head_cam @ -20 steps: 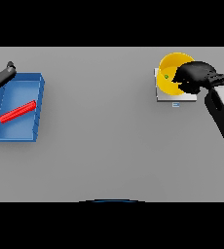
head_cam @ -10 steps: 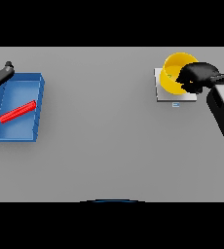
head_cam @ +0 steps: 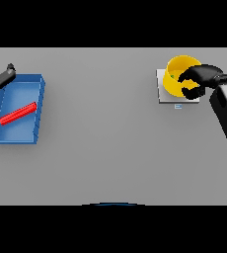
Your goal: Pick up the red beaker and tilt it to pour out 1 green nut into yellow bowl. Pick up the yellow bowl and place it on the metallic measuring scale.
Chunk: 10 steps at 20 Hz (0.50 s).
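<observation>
Red beaker [head_cam: 18,113] is seen lying flat in blue tray [head_cam: 17,136], left side. Left hand [head_cam: 2,78] is just beyond tray; grip can't be told. Far right: yellow bowl [head_cam: 177,75] sits on metallic scale [head_cam: 163,94], w/ right hand [head_cam: 198,80] curled round its rim.

A grey surface [head_cam: 110,148] is seen carrying two things, set well apart: a blue tray [head_cam: 38,109] at its left edge and a metallic measuring scale [head_cam: 163,91] toward the far right.
</observation>
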{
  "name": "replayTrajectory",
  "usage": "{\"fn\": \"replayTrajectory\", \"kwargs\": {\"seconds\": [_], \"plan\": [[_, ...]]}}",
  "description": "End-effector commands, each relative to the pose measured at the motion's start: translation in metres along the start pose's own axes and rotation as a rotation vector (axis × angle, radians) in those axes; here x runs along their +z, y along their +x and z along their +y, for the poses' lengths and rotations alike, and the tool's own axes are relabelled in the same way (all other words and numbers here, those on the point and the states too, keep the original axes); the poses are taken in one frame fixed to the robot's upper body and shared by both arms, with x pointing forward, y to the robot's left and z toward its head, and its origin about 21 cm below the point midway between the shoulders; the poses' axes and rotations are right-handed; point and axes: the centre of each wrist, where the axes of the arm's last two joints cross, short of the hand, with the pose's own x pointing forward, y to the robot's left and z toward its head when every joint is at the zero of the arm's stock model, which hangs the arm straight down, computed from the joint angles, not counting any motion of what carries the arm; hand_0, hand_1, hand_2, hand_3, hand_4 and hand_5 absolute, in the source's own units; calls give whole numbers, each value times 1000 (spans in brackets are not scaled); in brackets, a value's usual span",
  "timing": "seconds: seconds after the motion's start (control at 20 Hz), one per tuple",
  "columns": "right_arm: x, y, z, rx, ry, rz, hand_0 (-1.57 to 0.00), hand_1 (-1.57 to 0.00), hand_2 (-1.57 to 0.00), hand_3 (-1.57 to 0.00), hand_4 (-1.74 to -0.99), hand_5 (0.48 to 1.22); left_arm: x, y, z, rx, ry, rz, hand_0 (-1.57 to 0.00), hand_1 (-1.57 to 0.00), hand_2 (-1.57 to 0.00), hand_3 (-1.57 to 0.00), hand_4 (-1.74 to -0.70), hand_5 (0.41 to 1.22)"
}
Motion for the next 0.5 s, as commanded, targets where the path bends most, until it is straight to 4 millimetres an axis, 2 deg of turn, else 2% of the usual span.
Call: {"fn": "replayTrajectory", "kwargs": {"seconds": [0.0,0.2,0.3,0.45], "plan": [[0,-1,0,3,6,6,-372,-279,-345,-558,-1501,865,0,1,2,7,-3,-7,1,1,1,1,-854,771],[-1,1,2,26,17,10,-152,-114,-182,-397,-1452,818,2,7,-1,17,-9,-7,1,1,1,1,-856,772],[-1,-2,7,35,26,8,-97,-72,-116,-325,-1432,807,1,3,2,15,7,2,1,1,1,1,-853,772],[0,1,1,49,15,3,-49,-37,-59,-263,-1414,796,4,3,-1,14,3,-6,1,1,1,1,-851,768]]}}
